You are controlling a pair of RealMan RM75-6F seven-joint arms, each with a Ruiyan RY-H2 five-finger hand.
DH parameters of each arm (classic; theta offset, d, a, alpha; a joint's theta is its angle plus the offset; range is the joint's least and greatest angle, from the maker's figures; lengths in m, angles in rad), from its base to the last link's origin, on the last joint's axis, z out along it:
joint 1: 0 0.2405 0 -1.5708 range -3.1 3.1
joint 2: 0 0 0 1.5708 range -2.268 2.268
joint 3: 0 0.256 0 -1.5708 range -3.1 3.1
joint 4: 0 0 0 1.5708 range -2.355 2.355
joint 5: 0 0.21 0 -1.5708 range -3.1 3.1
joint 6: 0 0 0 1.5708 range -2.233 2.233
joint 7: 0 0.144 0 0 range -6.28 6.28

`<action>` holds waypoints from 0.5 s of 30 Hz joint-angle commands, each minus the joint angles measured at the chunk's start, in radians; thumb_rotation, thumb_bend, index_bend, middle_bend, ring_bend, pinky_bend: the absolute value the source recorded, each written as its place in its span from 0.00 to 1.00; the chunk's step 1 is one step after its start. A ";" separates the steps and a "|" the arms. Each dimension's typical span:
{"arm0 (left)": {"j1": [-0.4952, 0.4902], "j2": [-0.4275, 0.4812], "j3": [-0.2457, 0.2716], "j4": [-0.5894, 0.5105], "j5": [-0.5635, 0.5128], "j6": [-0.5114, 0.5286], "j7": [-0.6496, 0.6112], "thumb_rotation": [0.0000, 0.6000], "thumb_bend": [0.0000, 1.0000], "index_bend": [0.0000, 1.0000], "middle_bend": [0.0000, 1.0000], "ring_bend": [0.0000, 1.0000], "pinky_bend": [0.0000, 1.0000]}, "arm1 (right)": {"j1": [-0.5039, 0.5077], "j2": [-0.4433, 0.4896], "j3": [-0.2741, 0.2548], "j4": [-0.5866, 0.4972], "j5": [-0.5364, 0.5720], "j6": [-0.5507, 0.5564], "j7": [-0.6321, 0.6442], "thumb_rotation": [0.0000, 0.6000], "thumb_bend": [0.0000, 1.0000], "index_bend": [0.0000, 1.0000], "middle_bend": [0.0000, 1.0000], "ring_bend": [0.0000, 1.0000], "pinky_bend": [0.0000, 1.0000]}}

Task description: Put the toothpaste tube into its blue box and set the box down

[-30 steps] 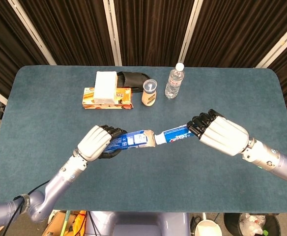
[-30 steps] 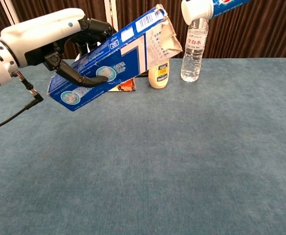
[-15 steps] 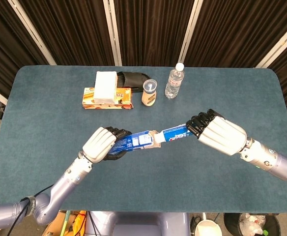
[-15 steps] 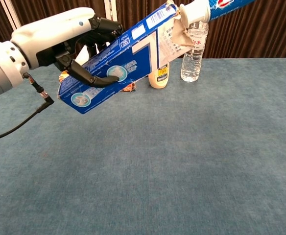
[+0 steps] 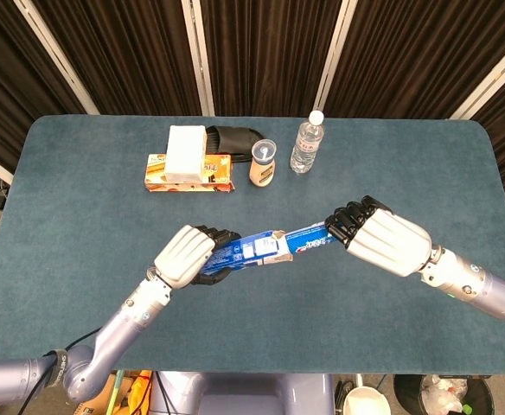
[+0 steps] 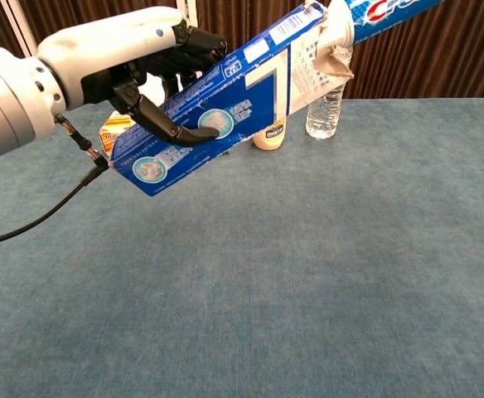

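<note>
my left hand [image 6: 118, 62] grips blue box [image 6: 217, 108] tilted, open mouth toward my right hand [image 5: 382, 242], which holds toothpaste tube [image 5: 309, 239] cap-first at flaps for insertion.

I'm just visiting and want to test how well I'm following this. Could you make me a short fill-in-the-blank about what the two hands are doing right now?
1. The left hand holds the ____ box.
2. The right hand holds the toothpaste ____.
3. The tube's cap end is at the box's ____ end.
4. Behind them on the table stands a clear water ____.

Missing words: blue; tube; open; bottle
</note>
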 commanded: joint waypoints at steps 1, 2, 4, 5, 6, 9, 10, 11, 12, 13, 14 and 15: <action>-0.007 0.000 -0.008 -0.018 -0.027 -0.008 0.020 1.00 0.42 0.37 0.53 0.52 0.56 | 0.001 -0.001 -0.002 0.001 -0.002 0.004 -0.001 1.00 0.55 1.00 0.85 0.77 0.83; -0.009 -0.001 -0.011 -0.023 -0.035 -0.008 0.025 1.00 0.42 0.37 0.53 0.52 0.56 | 0.001 -0.001 -0.003 0.002 -0.004 0.006 -0.001 1.00 0.55 1.00 0.84 0.77 0.83; -0.014 -0.004 -0.018 -0.034 -0.054 -0.009 0.033 1.00 0.42 0.37 0.53 0.52 0.56 | 0.002 -0.002 -0.007 0.006 -0.008 0.010 -0.003 1.00 0.55 1.00 0.85 0.77 0.83; -0.016 -0.006 -0.021 -0.038 -0.062 -0.010 0.036 1.00 0.42 0.37 0.53 0.52 0.56 | 0.002 -0.003 -0.008 0.007 -0.009 0.012 -0.004 1.00 0.55 1.00 0.85 0.77 0.83; -0.018 -0.007 -0.024 -0.041 -0.070 -0.011 0.040 1.00 0.42 0.37 0.53 0.52 0.56 | 0.002 -0.004 -0.009 0.008 -0.010 0.014 -0.004 1.00 0.55 1.00 0.85 0.77 0.83; -0.028 -0.014 -0.034 -0.053 -0.096 -0.014 0.053 1.00 0.42 0.37 0.53 0.52 0.56 | 0.003 -0.010 -0.014 0.013 -0.013 0.017 -0.007 1.00 0.55 1.00 0.85 0.77 0.83; -0.032 -0.016 -0.037 -0.056 -0.103 -0.014 0.058 1.00 0.42 0.37 0.53 0.52 0.56 | 0.003 -0.012 -0.015 0.014 -0.014 0.018 -0.008 1.00 0.55 1.00 0.85 0.77 0.83; -0.035 -0.018 -0.040 -0.058 -0.109 -0.015 0.063 1.00 0.42 0.37 0.53 0.52 0.56 | 0.004 -0.014 -0.016 0.015 -0.015 0.020 -0.008 1.00 0.55 1.00 0.85 0.77 0.83; -0.039 -0.021 -0.043 -0.060 -0.116 -0.016 0.068 1.00 0.42 0.37 0.53 0.52 0.56 | 0.004 -0.016 -0.018 0.016 -0.015 0.021 -0.008 1.00 0.55 1.00 0.85 0.77 0.83; -0.042 -0.024 -0.045 -0.061 -0.124 -0.016 0.072 1.00 0.42 0.37 0.53 0.52 0.56 | 0.004 -0.019 -0.019 0.016 -0.017 0.022 -0.008 1.00 0.55 1.00 0.85 0.77 0.83; -0.045 -0.027 -0.047 -0.062 -0.131 -0.017 0.077 1.00 0.42 0.37 0.53 0.52 0.56 | 0.005 -0.021 -0.021 0.018 -0.019 0.023 -0.009 1.00 0.55 1.00 0.85 0.77 0.83; -0.048 -0.030 -0.050 -0.062 -0.138 -0.017 0.082 1.00 0.42 0.37 0.53 0.52 0.56 | 0.006 -0.023 -0.022 0.019 -0.022 0.025 -0.010 1.00 0.55 1.00 0.85 0.77 0.83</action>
